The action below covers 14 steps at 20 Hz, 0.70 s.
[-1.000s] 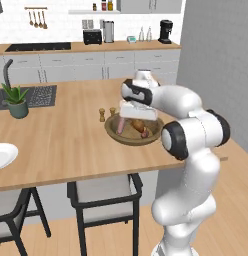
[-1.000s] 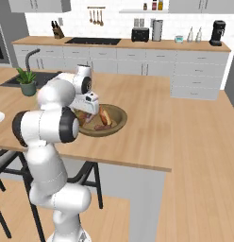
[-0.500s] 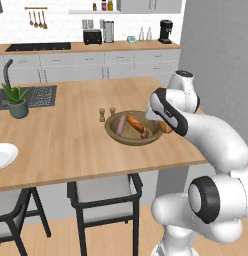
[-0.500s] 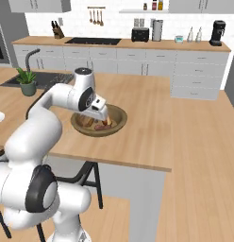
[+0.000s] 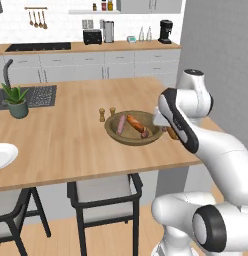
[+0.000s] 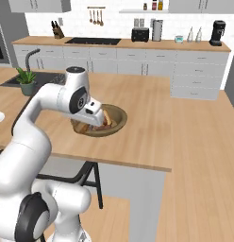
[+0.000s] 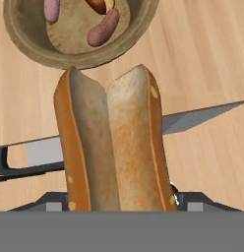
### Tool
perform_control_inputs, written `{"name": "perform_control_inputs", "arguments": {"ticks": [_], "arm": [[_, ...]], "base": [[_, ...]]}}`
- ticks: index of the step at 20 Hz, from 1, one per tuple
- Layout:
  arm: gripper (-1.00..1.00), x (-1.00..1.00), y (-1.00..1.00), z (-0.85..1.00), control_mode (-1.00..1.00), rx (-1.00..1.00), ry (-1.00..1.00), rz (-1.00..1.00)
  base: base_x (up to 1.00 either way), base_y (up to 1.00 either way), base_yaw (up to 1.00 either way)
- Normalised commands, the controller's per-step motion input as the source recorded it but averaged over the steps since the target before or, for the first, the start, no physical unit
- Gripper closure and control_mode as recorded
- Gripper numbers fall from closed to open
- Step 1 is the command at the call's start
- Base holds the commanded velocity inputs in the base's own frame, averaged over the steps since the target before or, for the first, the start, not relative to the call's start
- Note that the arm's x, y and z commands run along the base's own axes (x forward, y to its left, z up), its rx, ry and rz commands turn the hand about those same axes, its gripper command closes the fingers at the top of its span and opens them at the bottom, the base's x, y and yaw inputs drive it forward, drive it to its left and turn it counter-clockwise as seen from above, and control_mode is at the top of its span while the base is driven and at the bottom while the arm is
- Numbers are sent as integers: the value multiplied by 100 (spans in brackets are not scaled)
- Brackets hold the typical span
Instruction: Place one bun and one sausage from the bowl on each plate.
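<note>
The jaws hold a split bun (image 7: 111, 142) lifted over the surface (image 5: 71, 140), just right of the bowl (image 5: 133, 138). In the bowl lie a pink sausage (image 5: 120, 124) and a reddish one (image 5: 135, 123). A white plate (image 5: 3, 155) sits far left.

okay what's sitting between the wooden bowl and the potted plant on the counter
Two small wooden shakers stand side by side just left of the wooden bowl in the left base view. From them to the potted plant, the countertop is bare.
</note>
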Motion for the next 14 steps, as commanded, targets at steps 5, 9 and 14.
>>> {"name": "perform_control_inputs", "arguments": {"ticks": [5, 9, 14], "arm": [[100, -28, 0, 7, 100, -3, 9, -5], [100, 0, 0, 0, 100, 0, 0, 0], [100, 0, 0, 0, 100, 0, 0, 0]], "base": [[-2, 0, 0], [-33, 50, 0], [-11, 100, 5]]}}
